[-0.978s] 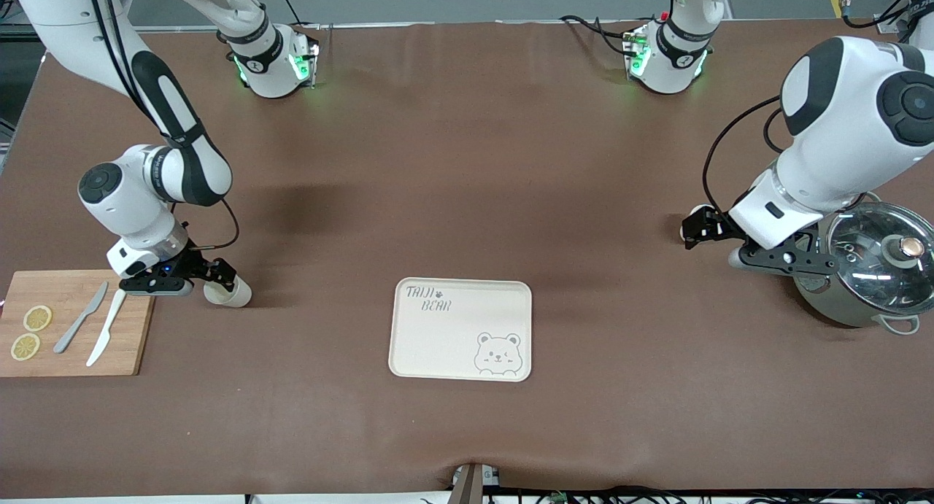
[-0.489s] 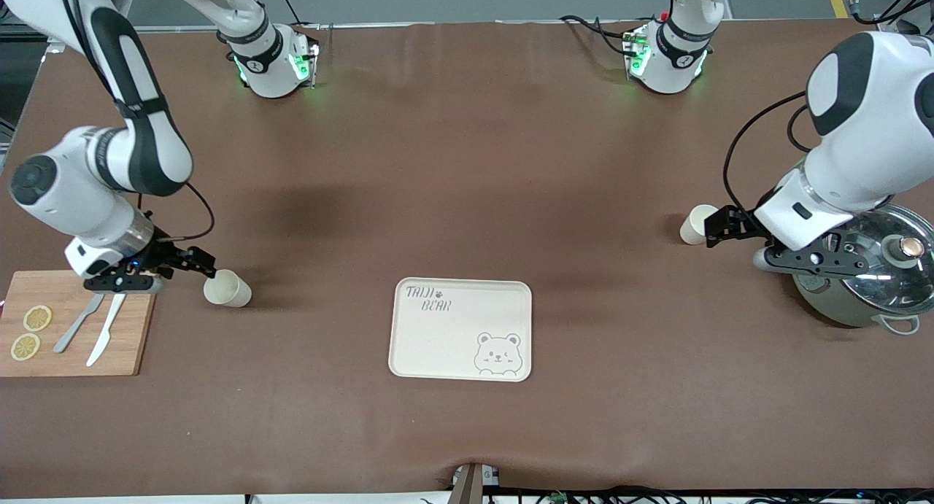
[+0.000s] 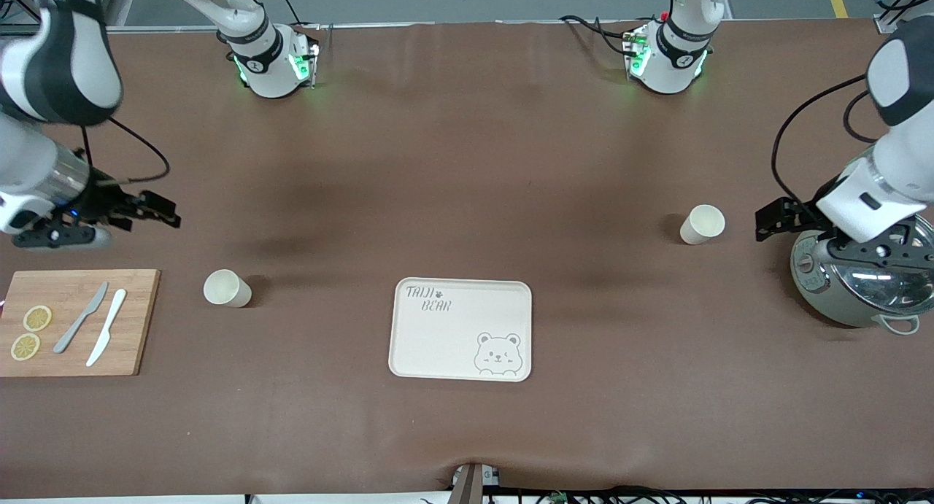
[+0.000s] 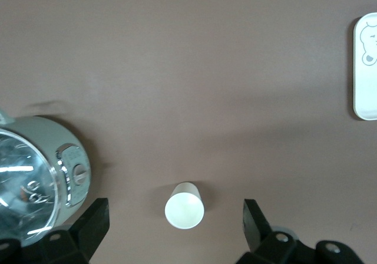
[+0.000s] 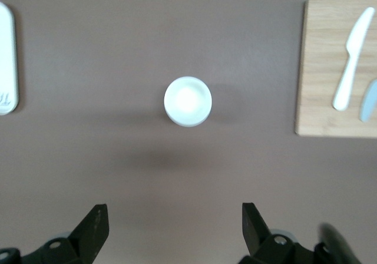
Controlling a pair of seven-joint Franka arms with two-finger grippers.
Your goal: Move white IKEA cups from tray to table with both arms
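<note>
Broad bare brown table [image 3: 467, 161] between the two arm bases and the bear tray [image 3: 461, 329]; bare cloth also from the tray down to the table's near edge. At the right arm's end, a wooden cutting board [image 3: 73, 322] close to the table's end edge, with two lemon slices [image 3: 31, 332], a grey knife [image 3: 80, 317] and a white knife [image 3: 106, 327] on it. At the left arm's end, a glass-lidded pot [image 3: 861, 285] close to the table's end edge.

One white cup [image 3: 227, 288] upright on the cloth between board and tray, touching neither. Right gripper [image 3: 149, 210] up in the air over bare table, fingers spread wide and holding nothing, well apart from that cup; in the right wrist view the cup [image 5: 187, 101] stands clear of both fingertips [image 5: 97, 220].

Other white cup [image 3: 703, 224] upright, farther from the front camera than the tray, toward the left arm's end. Left gripper [image 3: 775, 219] raised beside the pot, over bare cloth between pot and cup, jaws wide apart and empty; in the left wrist view the cup [image 4: 184, 205] sits between the spread fingers [image 4: 253, 220] without contact.
</note>
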